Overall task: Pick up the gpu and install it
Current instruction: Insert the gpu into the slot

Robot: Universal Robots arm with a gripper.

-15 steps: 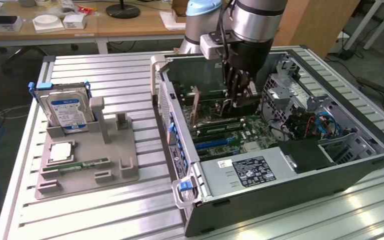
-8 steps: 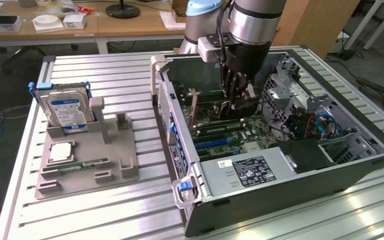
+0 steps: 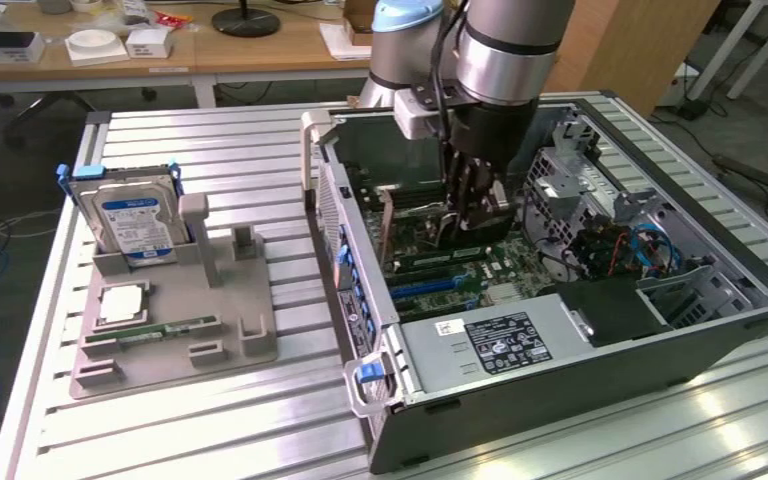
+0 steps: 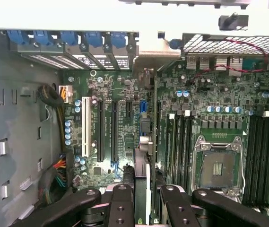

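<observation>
The jaws are clamped on the gpu (image 4: 142, 189), one side against each flat face, so the card hangs edge-on beneath them inside the open computer case (image 3: 704, 320). Its long axis runs parallel to the expansion slots (image 4: 108, 130) on the motherboard (image 4: 195, 94), which is the alignment that matters here. Sideways, the card appears to sit between those long black slots and the memory slots (image 4: 179, 142), so I judge it offset from the long slots toward the CPU socket (image 4: 218, 168). Whether its lower edge touches the board I cannot tell. Outside the case, on the desk (image 3: 224, 440), a grey fixture (image 3: 211, 320) holds the hard drive (image 3: 133, 225).
</observation>
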